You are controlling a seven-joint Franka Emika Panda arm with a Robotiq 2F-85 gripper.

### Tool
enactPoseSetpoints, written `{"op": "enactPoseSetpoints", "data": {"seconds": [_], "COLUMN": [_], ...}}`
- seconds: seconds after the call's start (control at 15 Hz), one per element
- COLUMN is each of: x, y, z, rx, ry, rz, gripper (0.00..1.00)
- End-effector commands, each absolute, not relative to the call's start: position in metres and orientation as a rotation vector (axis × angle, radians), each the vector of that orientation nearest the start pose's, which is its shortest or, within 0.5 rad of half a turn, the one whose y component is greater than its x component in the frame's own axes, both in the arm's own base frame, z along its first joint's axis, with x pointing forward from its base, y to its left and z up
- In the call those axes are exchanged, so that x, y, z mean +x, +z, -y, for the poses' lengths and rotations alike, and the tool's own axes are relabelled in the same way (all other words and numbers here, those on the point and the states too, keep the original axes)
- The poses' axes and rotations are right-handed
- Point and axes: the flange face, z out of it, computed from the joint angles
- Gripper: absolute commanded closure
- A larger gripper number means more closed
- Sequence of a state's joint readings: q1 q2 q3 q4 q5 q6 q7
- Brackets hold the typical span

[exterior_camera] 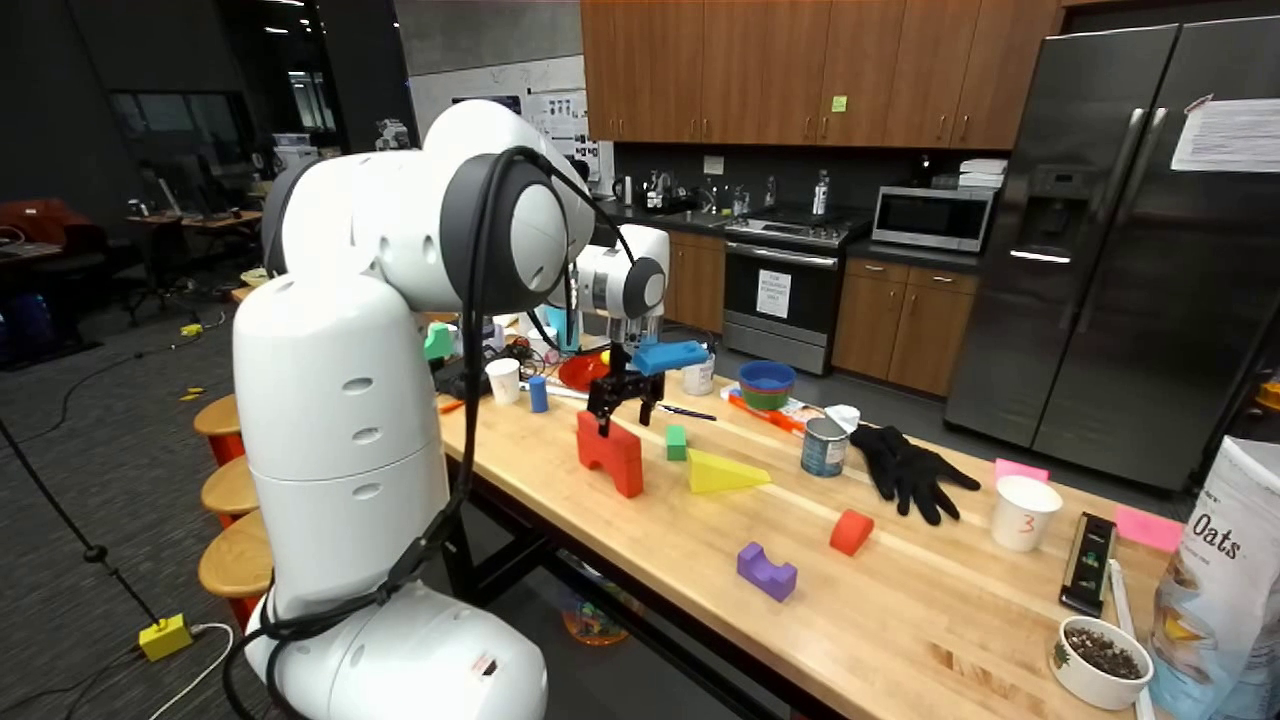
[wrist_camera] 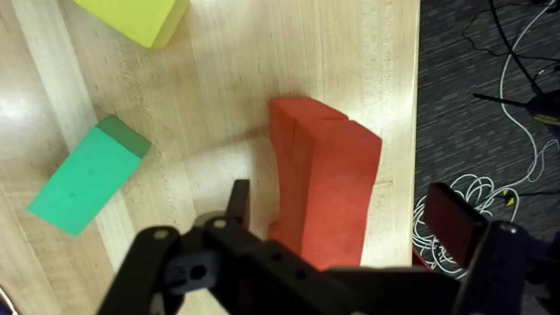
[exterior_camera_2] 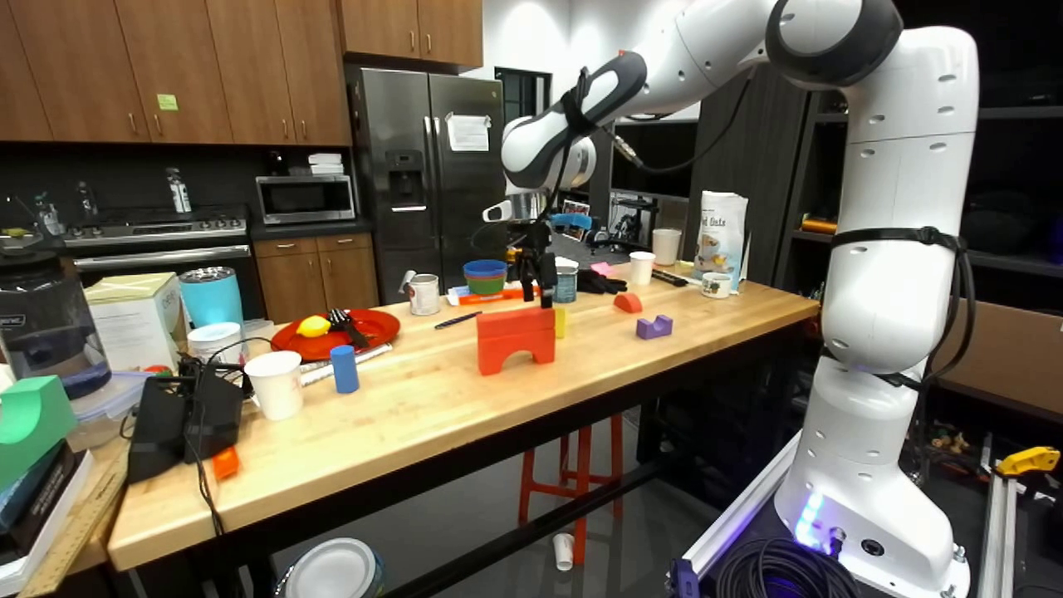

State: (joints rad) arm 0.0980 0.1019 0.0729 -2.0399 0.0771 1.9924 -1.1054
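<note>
My gripper (exterior_camera: pixel 625 416) is open and empty, pointing down above a stack of red blocks. The stack is a flat red block (exterior_camera_2: pixel 515 321) on a red arch block (exterior_camera_2: pixel 492 357), standing near the table's edge. In the wrist view the red stack (wrist_camera: pixel 339 188) lies between the two spread fingertips (wrist_camera: pixel 342 197). I see no clear contact between the fingers and the stack. A green block (exterior_camera: pixel 676 443) lies beside the stack and also shows in the wrist view (wrist_camera: pixel 87 175). A yellow wedge (exterior_camera: pixel 722 473) lies close by, partly cut off in the wrist view (wrist_camera: pixel 144 17).
On the wooden table (exterior_camera: pixel 640 540) are a purple block (exterior_camera: pixel 767 572), a red half-round block (exterior_camera: pixel 851 532), a can (exterior_camera: pixel 823 447), black gloves (exterior_camera: pixel 910 474) and stacked bowls (exterior_camera: pixel 766 384). A blue cylinder (exterior_camera_2: pixel 344 370), paper cup (exterior_camera_2: pixel 276 384) and red plate (exterior_camera_2: pixel 378 326) stand elsewhere.
</note>
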Motion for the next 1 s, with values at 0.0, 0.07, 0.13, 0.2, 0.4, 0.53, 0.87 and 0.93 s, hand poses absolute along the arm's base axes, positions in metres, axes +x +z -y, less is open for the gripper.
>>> {"op": "enactPoseSetpoints", "data": {"seconds": [0.0,0.07,0.13,0.2,0.4,0.53,0.87,0.93], "x": [0.538,0.537,0.535,0.532,0.526,0.518,0.480,0.471], "y": [0.396,0.397,0.398,0.399,0.400,0.402,0.404,0.403], "z": [-0.095,-0.095,-0.095,-0.094,-0.093,-0.094,-0.090,-0.089], "rx": [-2.523,-2.545,-2.572,-2.602,-2.664,-2.683,-2.813,-2.840], "ry": [0.198,0.212,0.232,0.252,0.284,0.267,0.249,0.245], "rz": [1.728,1.720,1.708,1.686,1.625,1.584,1.410,1.367], "gripper": [0.00,0.00,0.00,0.00,0.00,0.00,0.00,0.00]}}
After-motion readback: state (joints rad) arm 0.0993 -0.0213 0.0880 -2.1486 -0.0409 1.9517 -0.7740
